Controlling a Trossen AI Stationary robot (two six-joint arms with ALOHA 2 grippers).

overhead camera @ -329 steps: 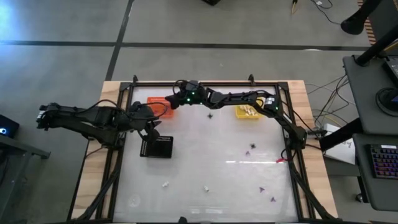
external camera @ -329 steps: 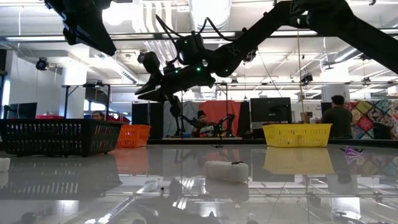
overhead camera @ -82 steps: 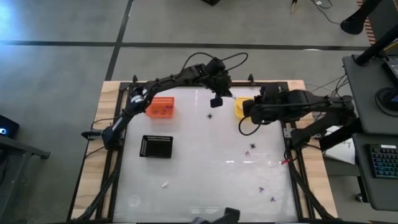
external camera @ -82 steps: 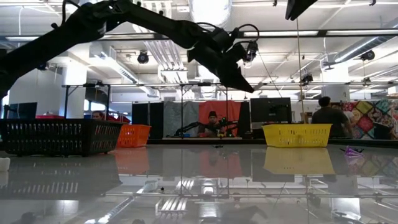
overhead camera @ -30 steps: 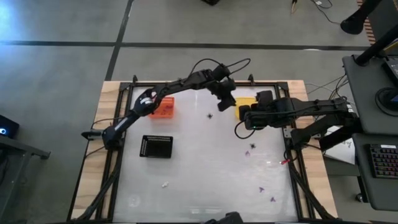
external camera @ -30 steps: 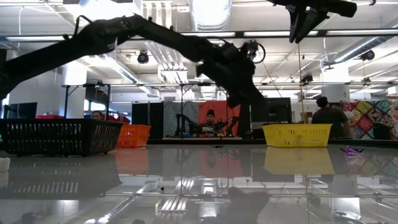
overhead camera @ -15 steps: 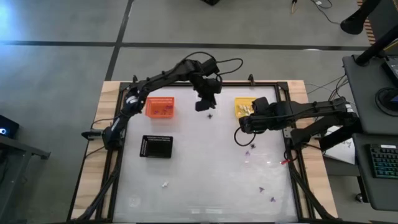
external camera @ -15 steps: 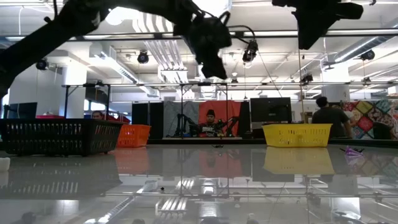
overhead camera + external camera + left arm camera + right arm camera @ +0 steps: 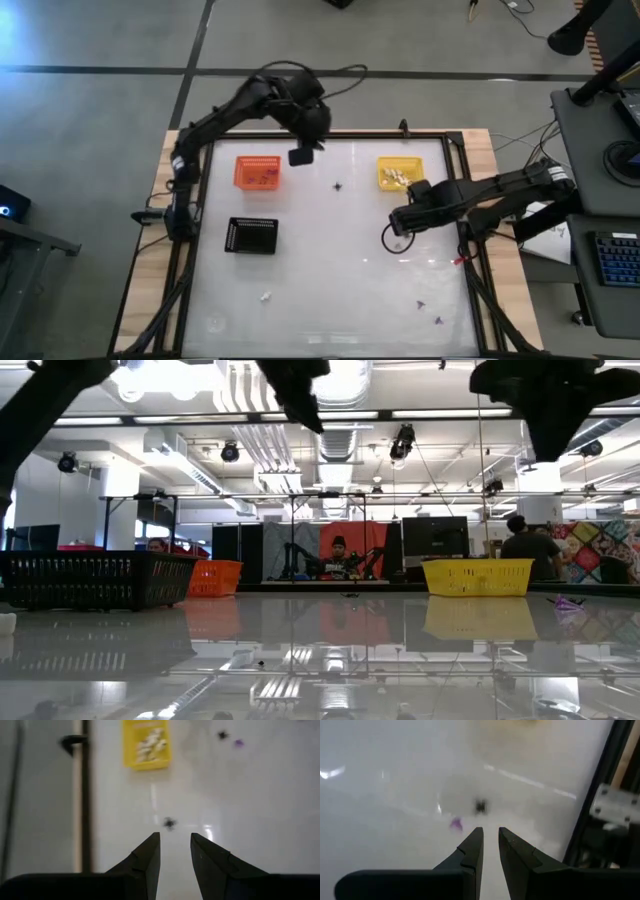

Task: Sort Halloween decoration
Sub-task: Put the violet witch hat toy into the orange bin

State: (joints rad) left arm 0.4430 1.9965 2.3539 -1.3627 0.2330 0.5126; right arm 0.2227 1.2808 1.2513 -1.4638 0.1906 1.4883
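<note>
A dark spider trinket (image 9: 338,185) lies on the white table between the orange basket (image 9: 257,172) and the yellow basket (image 9: 398,175), which holds whitish pieces. My left gripper (image 9: 300,156) hangs high over the far table, right of the orange basket. It is open and empty, and its wrist view shows the spider (image 9: 170,823) below. My right gripper (image 9: 400,230) points down near the yellow basket's near side. It is open by a narrow gap and empty, above a purple trinket (image 9: 456,824) and a dark one (image 9: 480,806).
A black tray (image 9: 252,235) sits near the left side. A whitish trinket (image 9: 265,296) lies near the front, two purple ones (image 9: 420,305) (image 9: 437,321) at the front right, and a red piece (image 9: 458,260) by the right frame. A metal frame (image 9: 190,200) rims the table.
My left gripper has risen and swung from beside the yellow basket toward the table's left, ending up high beside the orange basket. My right gripper has sunk a little and moved toward the near edge, tipping further downward over the two trinkets.
</note>
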